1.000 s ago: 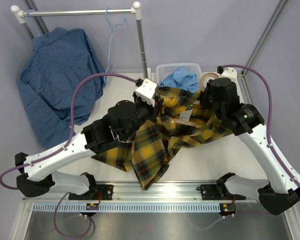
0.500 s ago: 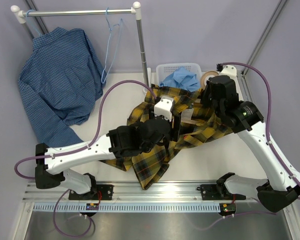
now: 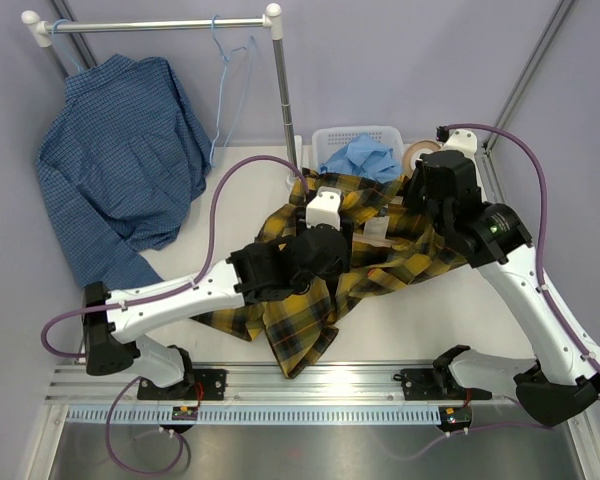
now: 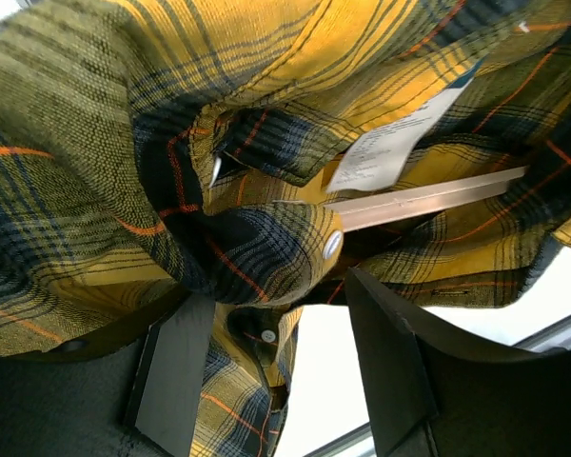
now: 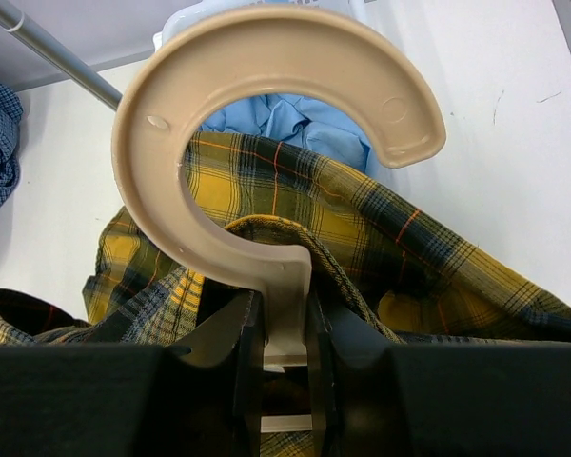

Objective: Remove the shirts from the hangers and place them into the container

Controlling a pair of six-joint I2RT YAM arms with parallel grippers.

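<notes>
plaid shirt [image 3: 300,300] heaped mid table [image 3: 430,320], just near of the basket [image 3: 330,135], burying most of the tan hanger [image 5: 276,48] (only hook and a strip of bar show). right gripper [image 5: 285,324] clenched on its neck. left gripper [image 4: 276,305] released, a fold between its spread jaws, contact unclear.

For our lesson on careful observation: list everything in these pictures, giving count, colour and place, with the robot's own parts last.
table: one, white, under everything
rack: one, white and metal, far left
basket: one, white, far side of the table
plaid shirt: one, yellow and black, crumpled mid-table
tan hanger: one, tan, inside the plaid shirt, hook sticking out
checked shirt: one, dark blue, hanging from the rack
plain shirt: one, light blue, in the basket
wire hanger: one, light blue, empty on the rack
left gripper: one, black, open at a buttoned fold of the plaid shirt
right gripper: one, black, shut on the tan hanger's stem
</notes>
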